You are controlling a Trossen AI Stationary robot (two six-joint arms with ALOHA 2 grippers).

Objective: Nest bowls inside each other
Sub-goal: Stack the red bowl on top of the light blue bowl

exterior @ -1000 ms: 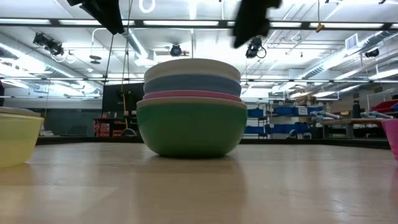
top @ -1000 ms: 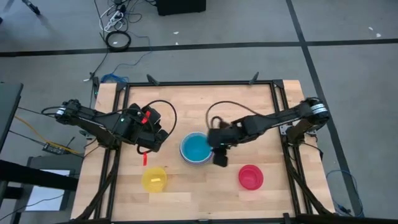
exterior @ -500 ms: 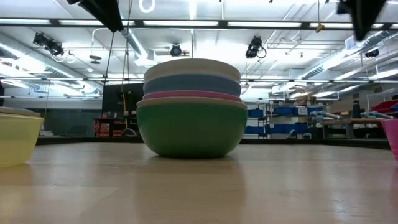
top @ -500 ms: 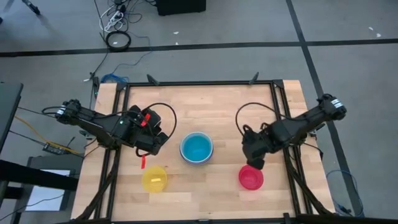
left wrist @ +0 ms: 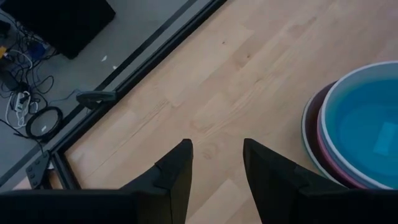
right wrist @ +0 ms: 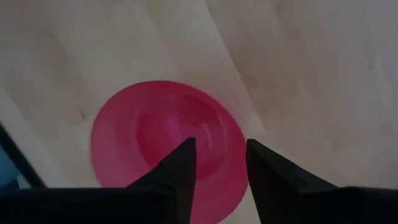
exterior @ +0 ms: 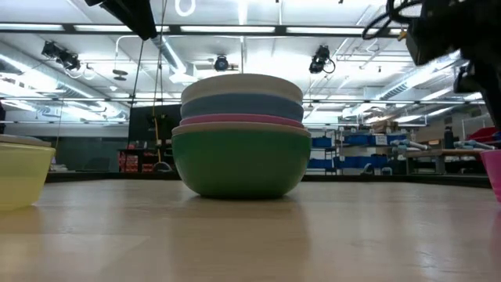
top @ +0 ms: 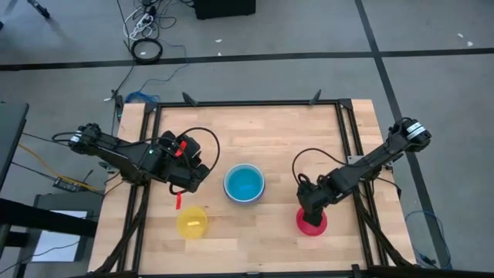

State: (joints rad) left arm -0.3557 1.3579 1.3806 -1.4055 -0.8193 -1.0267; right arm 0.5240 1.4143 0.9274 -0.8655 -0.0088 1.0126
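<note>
A stack of nested bowls (top: 244,185) stands mid-table with the blue one innermost; in the low view the green bowl (exterior: 241,160) is lowest. The red bowl (top: 311,222) rests upright on the table toward the near right. My right gripper (right wrist: 217,155) hangs open above it, pointing steeply down over its hollow and clear of it. The yellow bowl (top: 191,222) sits at the near left. My left gripper (left wrist: 217,155) hovers open to the left of the stack (left wrist: 360,130), above the bare wood.
The table's black frame (top: 343,139) runs round the wooden top. Bare wood lies between the stack and the red bowl and along the far half of the table. Cables and a dark box lie on the floor beyond the far edge.
My right gripper has left the stack's right side and swung toward the table's right and near edges, sinking and turning as it went. It now points more steeply down over the red bowl. The bowls have stayed where they were.
</note>
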